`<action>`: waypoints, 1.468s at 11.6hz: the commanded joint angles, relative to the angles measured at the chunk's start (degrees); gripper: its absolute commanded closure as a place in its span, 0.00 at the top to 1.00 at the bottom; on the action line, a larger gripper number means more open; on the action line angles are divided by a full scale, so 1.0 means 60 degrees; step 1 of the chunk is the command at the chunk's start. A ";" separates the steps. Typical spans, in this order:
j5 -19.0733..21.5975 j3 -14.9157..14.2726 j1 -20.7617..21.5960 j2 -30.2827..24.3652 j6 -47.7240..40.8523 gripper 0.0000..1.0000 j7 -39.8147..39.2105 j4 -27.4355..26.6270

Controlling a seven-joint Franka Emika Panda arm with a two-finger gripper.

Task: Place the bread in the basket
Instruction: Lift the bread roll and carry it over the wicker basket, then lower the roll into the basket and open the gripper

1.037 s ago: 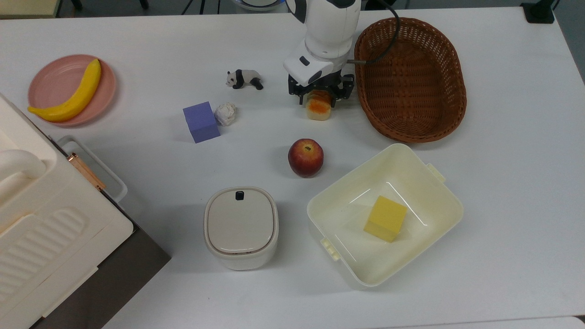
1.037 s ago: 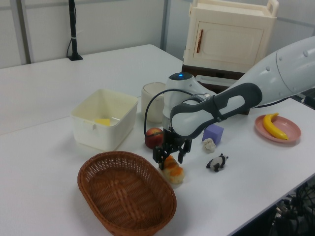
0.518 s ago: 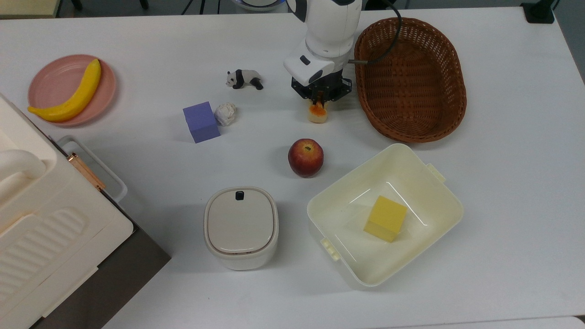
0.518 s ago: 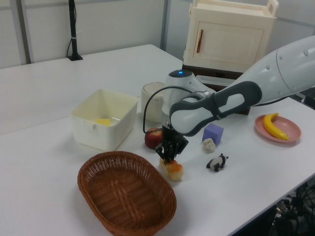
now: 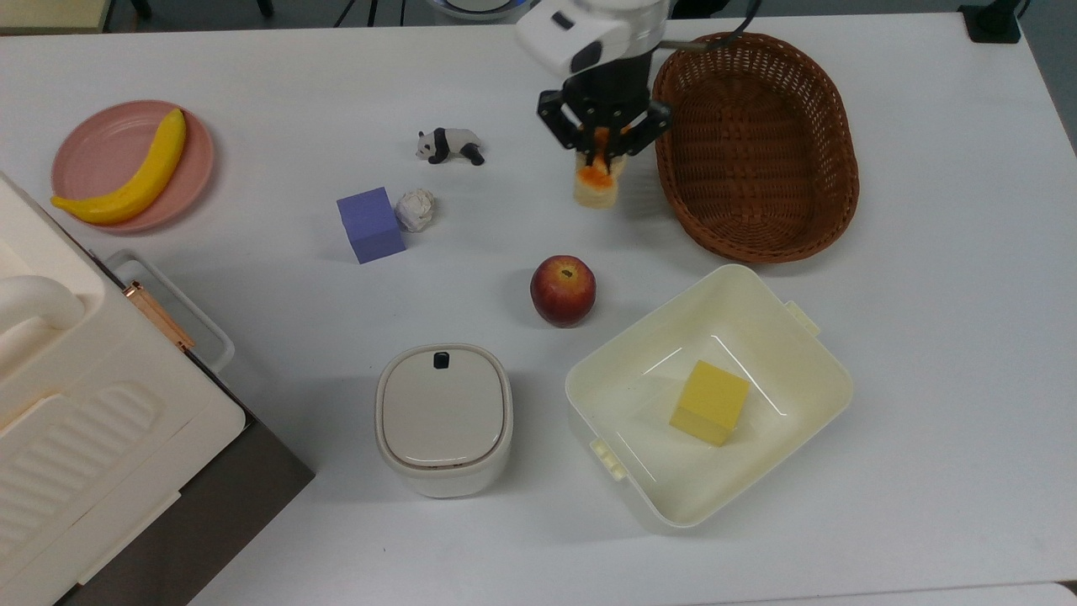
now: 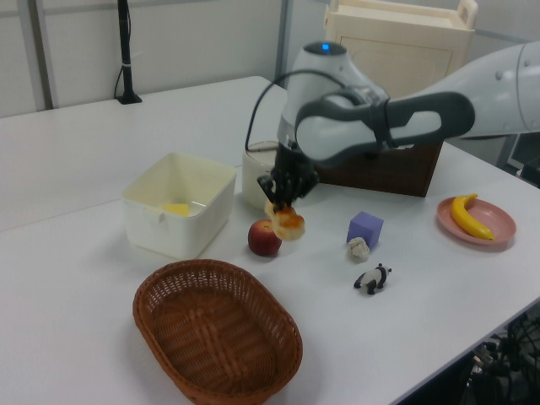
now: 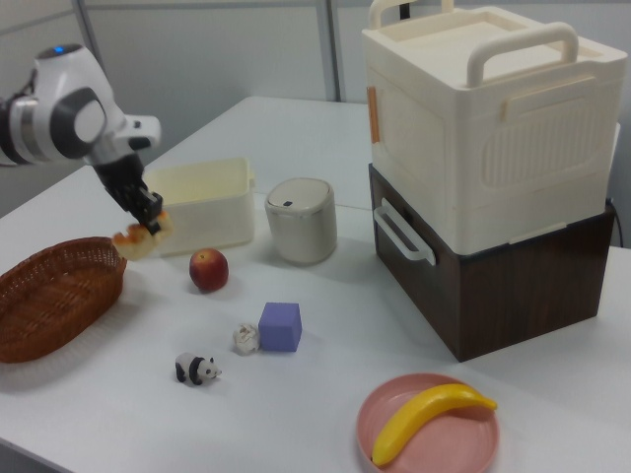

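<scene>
The bread [image 5: 596, 178] is a small loaf with an orange-golden top and cream sides. It hangs tilted in the air, off the table, with my gripper [image 5: 602, 143] shut on its upper end. In the top view it sits just left of the left rim of the brown wicker basket [image 5: 757, 143], which holds nothing. In the left view the bread [image 6: 288, 221] and gripper [image 6: 283, 202] are raised above the apple, beyond the basket [image 6: 215, 329]. In the right view the bread [image 7: 136, 239] hangs under the gripper [image 7: 150, 219], just past the right end of the basket [image 7: 54, 296].
A red apple [image 5: 563, 290] lies below the bread in the top view. A cream tub [image 5: 589, 404] holds a yellow cube [image 5: 709, 402]. A toy panda [image 5: 450, 145], crumpled paper [image 5: 416, 209], purple cube [image 5: 370, 224], lidded canister [image 5: 443, 418] and banana plate [image 5: 92, 151] lie to the top view's left.
The gripper closed on the bread on the table and has lifted it well up; the loaf now hangs tilted from the fingers. Nothing else moved.
</scene>
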 commanded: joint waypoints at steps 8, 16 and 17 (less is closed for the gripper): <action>0.0028 0.0087 0.2901 0.0470 -0.1281 0.18 0.0829 0.0144; -0.0206 0.0131 0.3432 0.0470 -0.1913 1.00 0.0243 0.0202; -0.0221 0.0131 0.3388 0.0456 -0.1914 1.00 0.0243 0.0231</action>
